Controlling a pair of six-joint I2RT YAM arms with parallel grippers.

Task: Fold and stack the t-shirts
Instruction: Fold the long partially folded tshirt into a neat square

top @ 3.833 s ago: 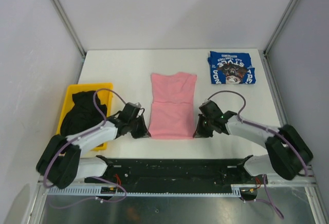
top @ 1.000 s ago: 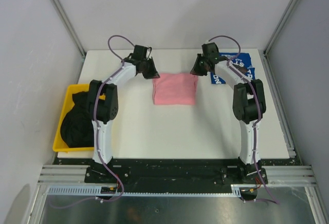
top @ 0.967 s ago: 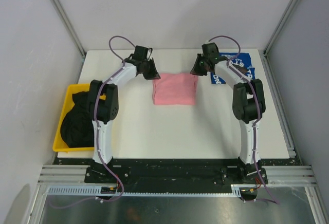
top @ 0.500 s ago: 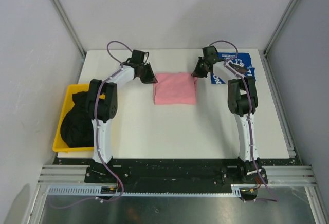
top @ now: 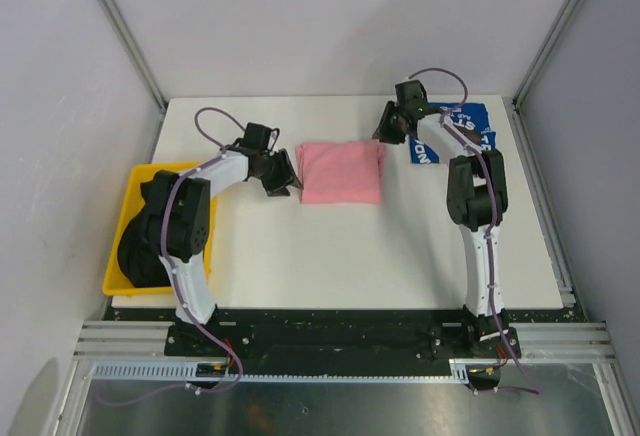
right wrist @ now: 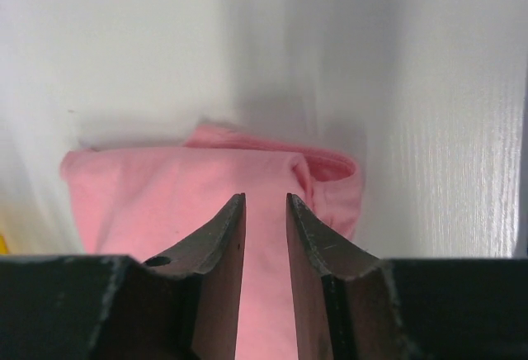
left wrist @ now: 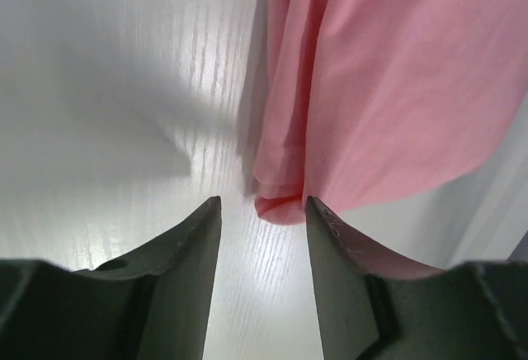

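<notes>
Top view, left gripper (top: pixel 288 182): we see it low over the white table (top: pixel 330 246), its tips pointing at the near left corner of the pink tee (top: pixel 342 171), just beside it.
Top view, right gripper (top: pixel 384 133): it hangs at the tee's far right corner. From here we cannot tell whether it touches the cloth.
Top view, pink tee: folded into a rough square, lying flat between the two grippers.
Top view, blue tee (top: pixel 478 126): folded, just beyond the right gripper on its outer side, partly hidden by that arm.
Top view, black tees (top: pixel 135 251): heaped in a yellow bin (top: pixel 140 174), to the left of the left gripper.
Left wrist, left gripper (left wrist: pixel 262 203): released. Its two dark fingers (left wrist: pixel 194 244) stand apart with nothing between them.
Left wrist, pink tee (left wrist: pixel 396 87): ahead and to the right of the fingers, with one folded corner just past the gap.
Left wrist, table (left wrist: pixel 124 87): white wood grain ahead and to the left.
Right wrist, right gripper (right wrist: pixel 266 199): the fingers are parted by a narrow slit and grasp nothing that we can see.
Right wrist, pink tee (right wrist: pixel 165 203): beyond the tips, spreading to the left, with a rolled corner just right of the slit.
</notes>
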